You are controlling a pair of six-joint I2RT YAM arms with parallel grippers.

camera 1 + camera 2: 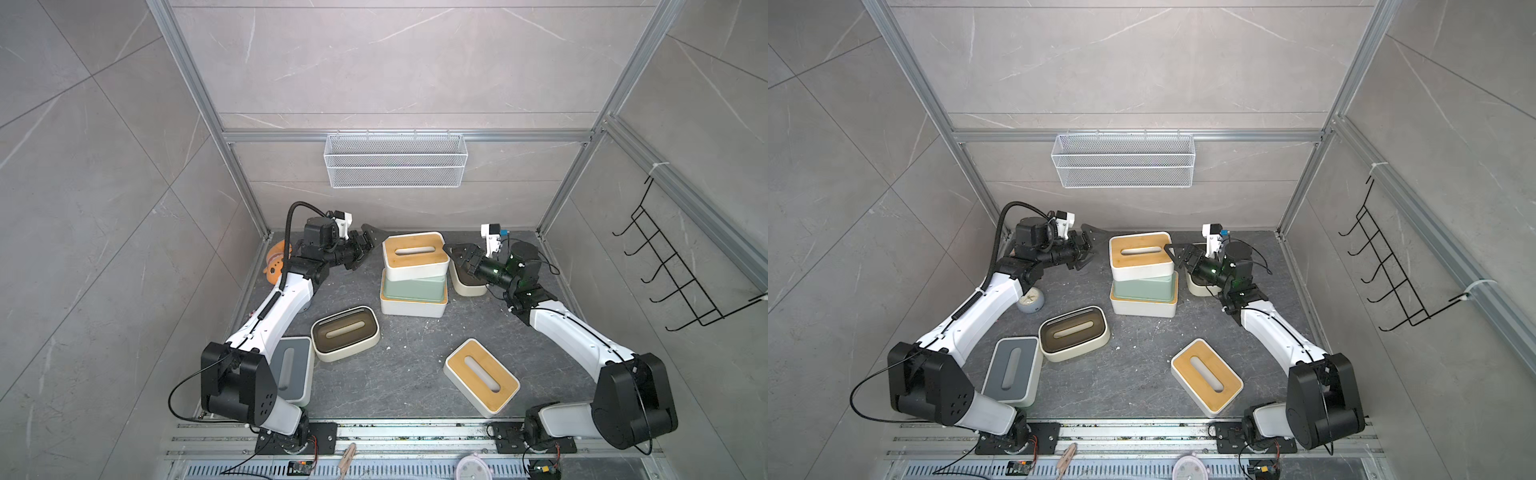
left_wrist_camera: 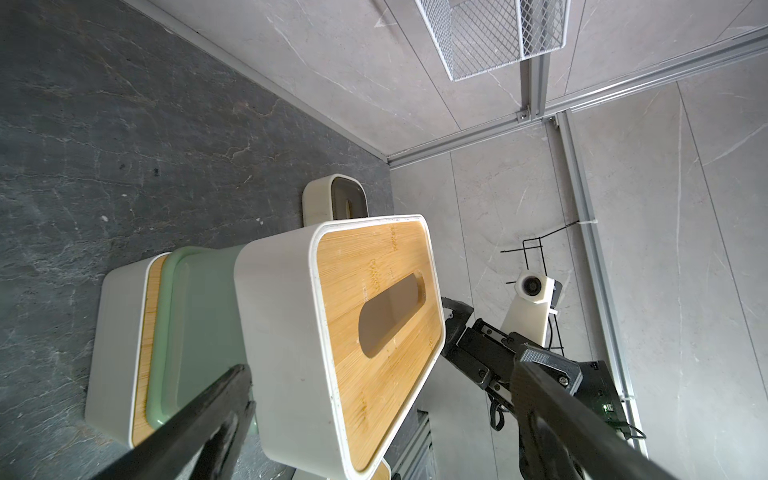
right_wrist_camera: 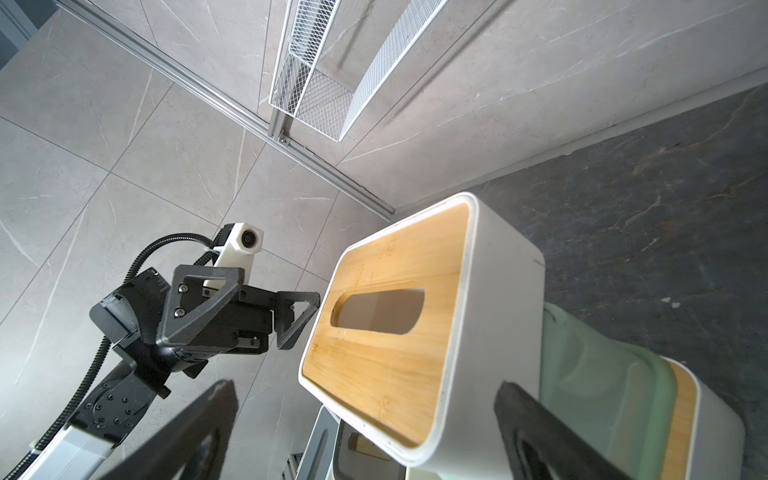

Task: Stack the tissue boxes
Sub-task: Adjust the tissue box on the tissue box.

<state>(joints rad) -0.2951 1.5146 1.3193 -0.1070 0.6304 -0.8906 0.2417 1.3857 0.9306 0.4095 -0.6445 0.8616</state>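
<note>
While left gripper gapes, right perhaps touches stack.

Top box looks like smooth matt white plastic, with a lid of grainy bamboo. Green box is smooth plastic with a soft sheen. Floor is dark matt veined stone, basket white-coated wire mesh, frame brushed metal, left gripper fingers ribbed matt black plastic.

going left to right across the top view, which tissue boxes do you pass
In a top view: grey-lidded box → brown-lidded box → three-box stack → another brown-lidded box → loose bamboo-lidded box.
</note>
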